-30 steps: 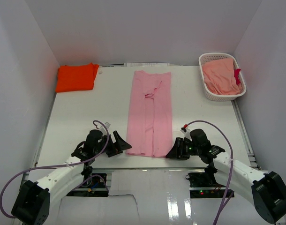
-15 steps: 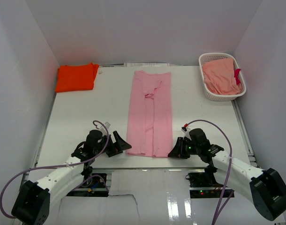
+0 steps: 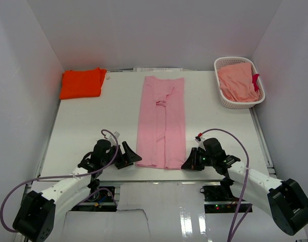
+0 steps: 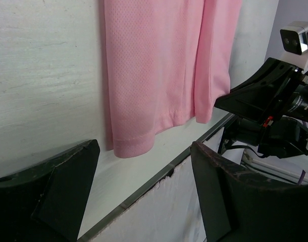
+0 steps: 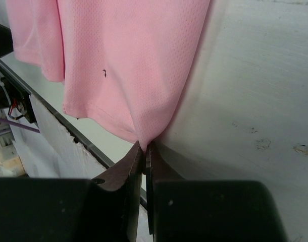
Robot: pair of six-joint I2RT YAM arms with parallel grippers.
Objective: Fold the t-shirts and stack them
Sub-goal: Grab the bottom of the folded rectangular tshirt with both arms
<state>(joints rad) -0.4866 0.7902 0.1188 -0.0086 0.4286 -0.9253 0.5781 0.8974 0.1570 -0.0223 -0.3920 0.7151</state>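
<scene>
A light pink cloth t-shirt (image 3: 161,123) lies flat in the middle of the white table (image 3: 93,126). Its sides are folded in, so it makes a long strip running from the near edge toward the far wall. At its near right corner the right gripper (image 3: 187,164) has its fingers pinched tight on the hem. In the right wrist view the cloth rises to a small peak where the closed tips (image 5: 144,151) bite it.

On the other side, the left gripper (image 3: 130,155) sits low just beside the near left corner with its jaws spread wide and nothing in them. In the left wrist view that corner of the hem lies on the table ahead of the gap between the two dark fingers (image 4: 68,176), apart from both.

A bright orange t-shirt (image 3: 82,83) rests folded in the far left corner. A white plastic lattice basket (image 3: 218,64) stands at the far right with a peach-coloured cloth (image 3: 237,83) bundled inside.
</scene>
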